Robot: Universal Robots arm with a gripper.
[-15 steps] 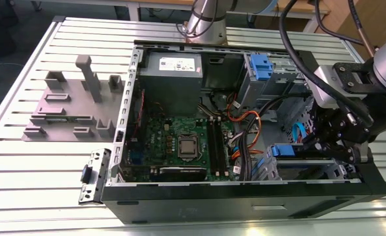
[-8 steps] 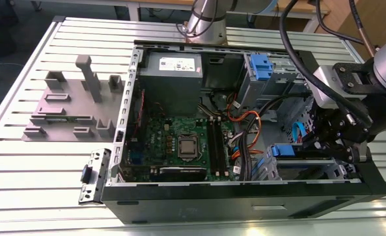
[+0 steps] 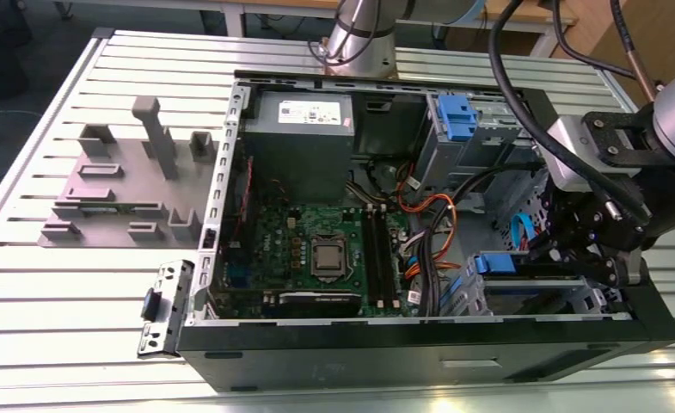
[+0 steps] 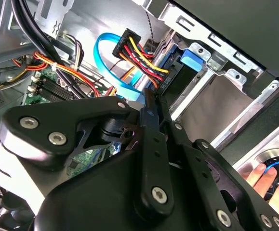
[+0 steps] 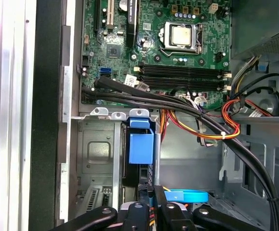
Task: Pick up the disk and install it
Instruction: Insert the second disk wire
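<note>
Slatted metal table (image 3: pixel 51 284) carries an open PC case (image 3: pixel 429 353), lying w/ its inside facing up. My arm (image 3: pixel 659 112) comes in from the exterior view's right and reaches down into the case's near right corner. Inside the case: grey power box (image 3: pixel 303 138) w/ white sticker at the far side, green main board (image 3: pixel 314 249) in the middle, and a bundle of orange, yellow, red and black wires (image 5: pixel 211 130) running across twd the drive cage (image 3: pixel 543 301). On the table, at the exterior view's left of the case, stands a grey holder block (image 3: pixel 119 181). A small metal plate (image 3: pixel 165 305) lies just beside the case's corner.

The disk (image 5: pixel 141 147) sits slotted edge-on in the drive cage, its blue bracket tab at the cage mouth. Second wrist view shows the tab (image 4: pixel 195 57) and wires plugged in at the disk's end, plus a blue flat cable (image 4: pixel 108 62) looping next to them.

My gripper (image 4: pixel 150 98) hangs right by the disk's plug end. Fingers (image 5: pixel 144 211) are nearly closed, most likely on something between them, and I can't tell if the tips touch the disk.

A person's hand (image 4: pixel 264 180) rests by a blue-ringed knob outside the case.
</note>
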